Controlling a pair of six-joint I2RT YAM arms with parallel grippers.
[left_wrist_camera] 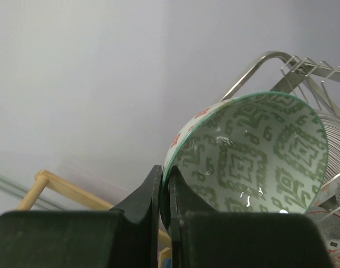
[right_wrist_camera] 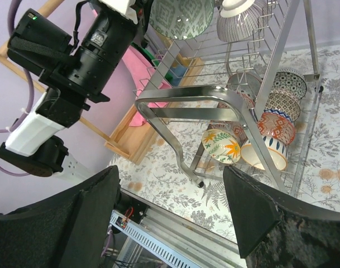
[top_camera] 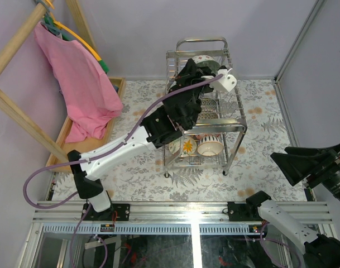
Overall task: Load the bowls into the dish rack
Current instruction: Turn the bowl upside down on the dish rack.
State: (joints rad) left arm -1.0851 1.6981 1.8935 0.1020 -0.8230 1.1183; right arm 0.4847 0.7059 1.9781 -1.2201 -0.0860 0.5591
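Left wrist: left gripper [left_wrist_camera: 165,184] pinched tight on rim of green-patterned bowl [left_wrist_camera: 253,156] | bowl over dish rack [right_wrist_camera: 197,101] top tier, 12 o'clock | right gripper [right_wrist_camera: 170,184] spread wide, holding nothing, out of view | advice: lower upright into free slot, release only once seated.

The left arm [top_camera: 175,114] hides much of the dish rack [top_camera: 201,39] (upper tier mostly).

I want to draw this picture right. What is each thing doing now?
Dish rack, upright, bowls on both tiers.
Lower bowls, standing on edge.
Left gripper, shut on a bowl's rim.
Green bowl, held tipped sideways at the top tier.
Right gripper, open and empty.
Pink cloth, hanging up.
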